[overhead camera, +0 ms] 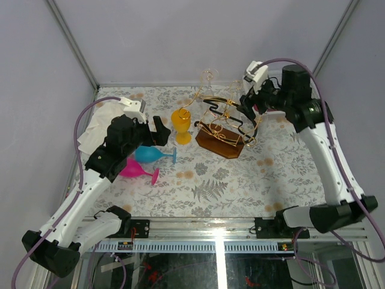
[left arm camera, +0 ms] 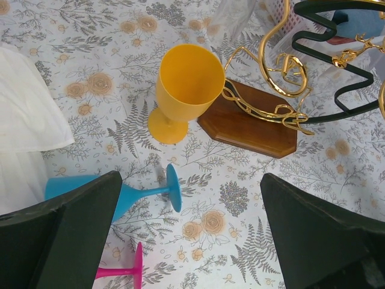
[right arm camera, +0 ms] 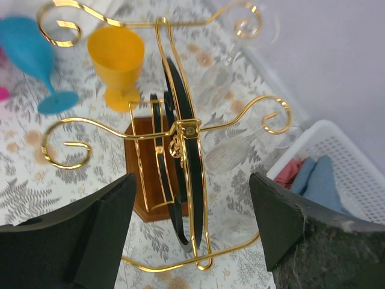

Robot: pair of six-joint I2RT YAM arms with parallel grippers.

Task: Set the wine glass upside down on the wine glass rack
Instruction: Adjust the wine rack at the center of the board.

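Right now my right pincer point(right arm camera: 191, 180) stands with its fingers wide apart and nothing between them. It hovers above the wine glass rack point(right arm camera: 180, 129), and I look down on the black arched bar, the gold wire arms and the brown wooden base. A clear wine glass point(right arm camera: 212, 84) hangs from the far gold curl, foot up at the wire and bowl below, so it is upside down on the rack. It is faint against the flowered tablecloth point(overhead camera: 228, 180). Nearer to me a second clear glass point(right arm camera: 231, 150) seems to hang the same way from another curl, though I cannot make out its outline well. Just past the rack on my right is a white basket point(right arm camera: 337, 138) with red and blue cloth in it.

My left pincer point(left arm camera: 189, 186) is also spread fully and holds nothing. It hangs above a blue glass point(overhead camera: 150, 155) and a pink glass point(overhead camera: 133, 170), both lying on their sides on the tablecloth. A yellow goblet point(overhead camera: 181, 123) stands upright just beside the rack's wooden base. A white cloth point(overhead camera: 90, 132) lies at the table's left edge
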